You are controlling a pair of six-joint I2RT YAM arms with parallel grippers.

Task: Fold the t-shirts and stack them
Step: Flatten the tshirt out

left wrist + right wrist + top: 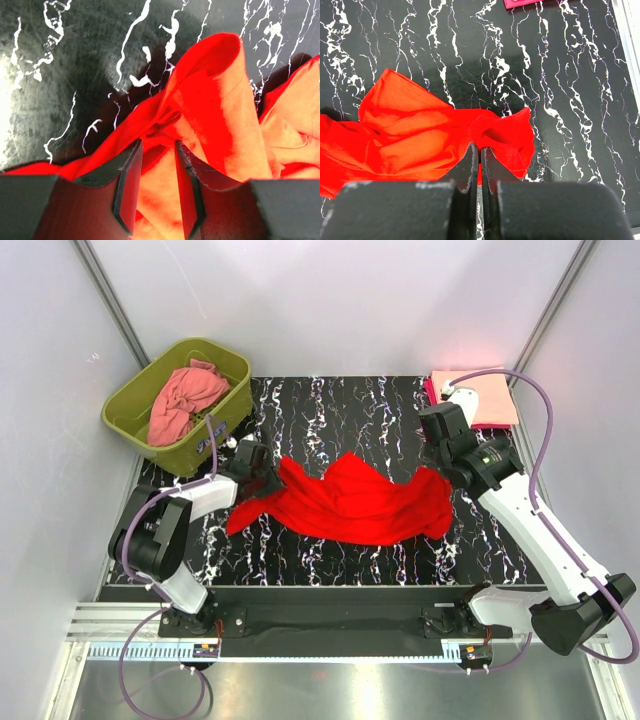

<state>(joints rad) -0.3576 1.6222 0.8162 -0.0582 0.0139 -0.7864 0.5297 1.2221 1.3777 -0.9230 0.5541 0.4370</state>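
A bright red t-shirt (350, 502) lies crumpled and stretched sideways across the middle of the black marbled table (330, 400). My left gripper (262, 475) is at its left end. In the left wrist view its jaws (158, 145) stand apart over the red cloth (215, 110), which shows in the gap unpinched. My right gripper (440, 468) is at the shirt's right end, shut on a fold of the red t-shirt (405, 135), with a sliver of red between the closed fingers (480, 146). A salmon-pink t-shirt (185, 400) lies bunched in the tub. A pale peach t-shirt (490, 395) lies folded on a magenta one (431, 388).
An olive-green tub (225, 355) stands at the back left corner, close to my left arm. The folded stack sits at the back right corner, partly under my right arm's cable. White walls enclose the table on three sides. The magenta edge (520, 3) shows at the top of the right wrist view.
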